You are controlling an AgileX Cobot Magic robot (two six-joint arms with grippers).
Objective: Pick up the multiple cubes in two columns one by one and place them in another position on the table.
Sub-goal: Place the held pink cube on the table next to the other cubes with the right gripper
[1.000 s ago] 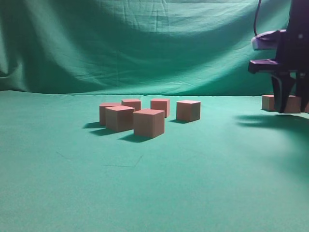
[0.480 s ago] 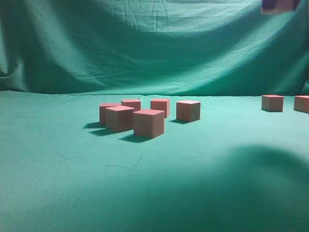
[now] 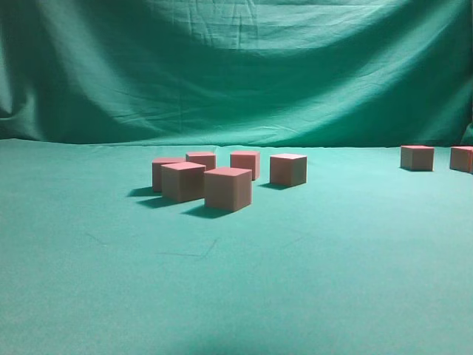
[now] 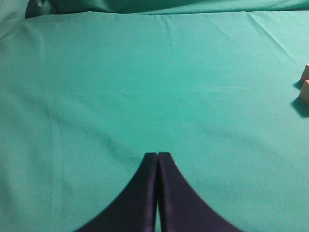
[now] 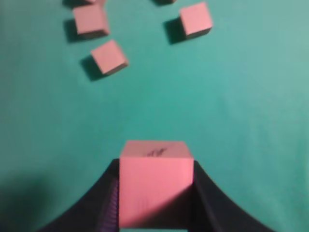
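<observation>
The right gripper [image 5: 155,193] was seen in its wrist view with two black, smooth, curved fingers [image 5: 104,203] pressed on the sides of one held cube [image 5: 155,186], so it was shut tight on that block. The held cube was square with sharp edges, its pink face was plain, and a small dark mark was seen on its top. It was held above the table [image 5: 251,96], which was covered in soft green cloth. Farther out on the cloth, five loose cubes were seen well apart from the held one: a near tilted cube [image 5: 109,56], a left far cube [image 5: 90,20], a right far cube [image 5: 196,19] and two more cut off at the top edge of the view. The left gripper [image 4: 157,159] was seen with its two black pointed fingers pushed together, nothing between them, over bare cloth, and the edge of a cube [image 4: 304,91] was seen far off to its side. In the outside view, no gripper was seen. A group of six cubes was seen on the wrinkled cloth, with a front cube [image 3: 228,188] nearest. Two more cubes [image 3: 417,157] were set well apart by the right edge. A draped green backdrop [image 3: 236,66] hung behind.
</observation>
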